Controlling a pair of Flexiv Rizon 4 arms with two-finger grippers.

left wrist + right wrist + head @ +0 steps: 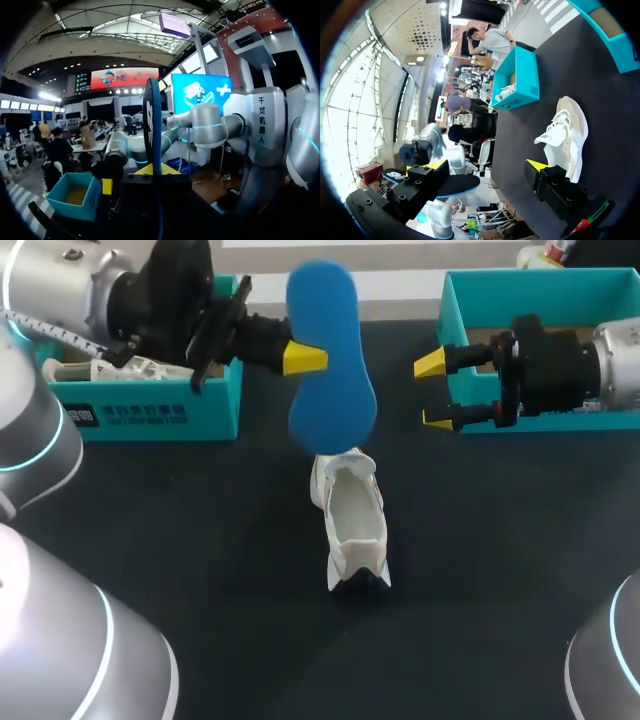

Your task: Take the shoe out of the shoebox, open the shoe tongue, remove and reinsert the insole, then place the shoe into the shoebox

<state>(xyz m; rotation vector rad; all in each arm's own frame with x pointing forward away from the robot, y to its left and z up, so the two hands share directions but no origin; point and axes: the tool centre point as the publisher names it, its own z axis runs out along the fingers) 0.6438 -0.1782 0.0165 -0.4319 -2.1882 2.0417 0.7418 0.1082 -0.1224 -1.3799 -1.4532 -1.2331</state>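
Left tool [310, 358] pinches blue insole [335, 405] mid-length, upright over white shoe [355, 515] standing on desk [200, 540]. Right tool [435, 392] wide open, empty. Insole judged light, floppy foam; regrip near heel for stiffness.

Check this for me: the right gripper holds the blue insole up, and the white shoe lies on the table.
Wrong arm. The left gripper holds the blue insole up, as the head view shows; the right gripper is open and empty. The white shoe does lie on the table.
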